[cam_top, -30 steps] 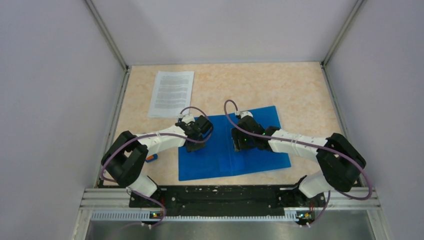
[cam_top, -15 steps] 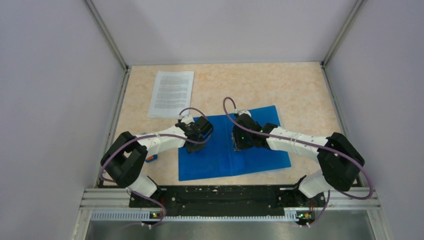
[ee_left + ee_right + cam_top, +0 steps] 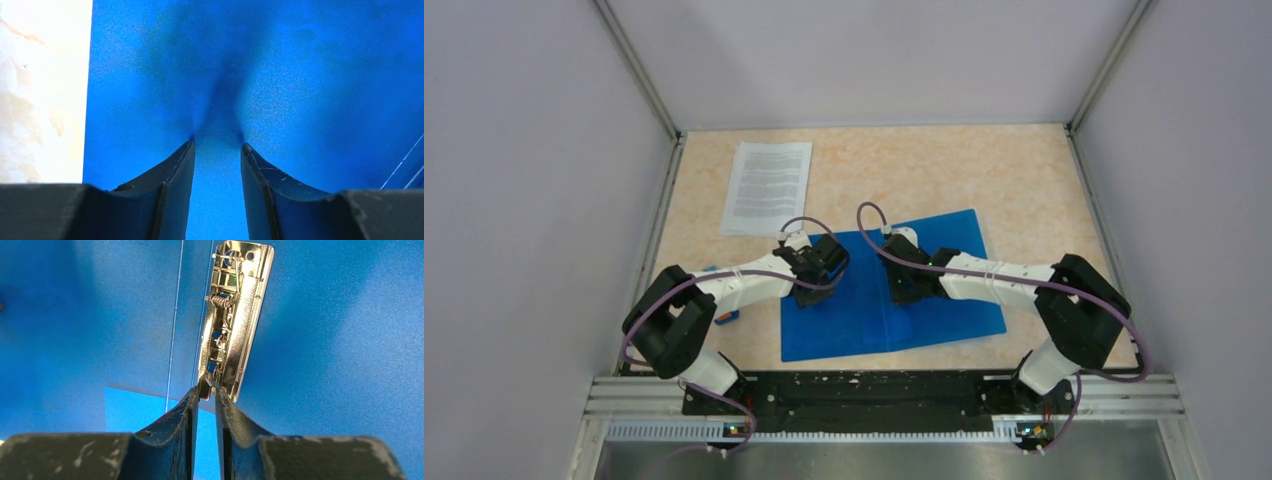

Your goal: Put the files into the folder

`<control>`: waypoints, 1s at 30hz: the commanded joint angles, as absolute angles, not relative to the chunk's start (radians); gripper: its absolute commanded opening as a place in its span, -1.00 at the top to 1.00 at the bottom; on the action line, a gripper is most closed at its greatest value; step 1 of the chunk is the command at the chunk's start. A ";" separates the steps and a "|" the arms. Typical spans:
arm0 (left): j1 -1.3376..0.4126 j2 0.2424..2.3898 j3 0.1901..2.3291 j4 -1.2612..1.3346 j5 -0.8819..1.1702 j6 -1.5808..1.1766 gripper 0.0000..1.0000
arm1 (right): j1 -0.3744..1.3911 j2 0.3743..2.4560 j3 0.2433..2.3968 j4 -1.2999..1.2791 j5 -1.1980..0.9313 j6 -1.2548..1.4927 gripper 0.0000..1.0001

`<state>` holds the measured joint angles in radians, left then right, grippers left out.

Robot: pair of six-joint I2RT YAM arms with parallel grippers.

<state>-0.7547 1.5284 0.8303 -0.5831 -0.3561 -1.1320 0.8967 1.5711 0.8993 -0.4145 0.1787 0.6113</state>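
Over the last second the right arm has been pulled in toward the middle, elbow tucked closer, so the right gripper (image 3: 205, 390) is now parked right at the near end of the metal clip (image 3: 235, 315) inside the opened folder (image 3: 854, 320). Its fingers are seen nearly together, pinched on the tip of the clip's lever, by the look of it. Barely any shift is noticed on the left side: the left gripper (image 3: 216, 142) is spread, nothing between its fingers, tips set down on the left flap as if it's being pinned flat. So the clip is probably being worked open. Nothing has been loaded yet tbh: the files (image 3: 767, 187) are left lying at the far left of the worktop (image 3: 984, 180), right by the folder's back left corner.
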 commanded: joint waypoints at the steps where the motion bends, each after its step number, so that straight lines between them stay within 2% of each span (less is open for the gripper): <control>1: -0.759 1.510 0.807 -0.600 -0.353 -1.150 0.11 | 0.914 1.587 0.945 -0.413 0.212 0.633 0.63; 8: -0.759 1.516 0.803 -0.598 -0.350 -1.152 0.11 | 0.916 1.598 0.936 -0.406 0.225 0.649 0.68; 16: -0.759 1.530 0.800 -0.606 -0.353 -1.157 0.11 | 0.916 1.602 0.913 -0.412 0.239 0.669 0.95; 30: -0.760 1.562 0.800 -0.600 -0.343 -1.165 0.11 | 0.919 1.604 0.830 -0.355 0.226 0.704 0.93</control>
<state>-0.7547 1.5299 0.8280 -0.5835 -0.3576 -1.1458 0.9043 1.5894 0.8776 -0.3759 0.2356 0.6857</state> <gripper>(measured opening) 0.445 0.023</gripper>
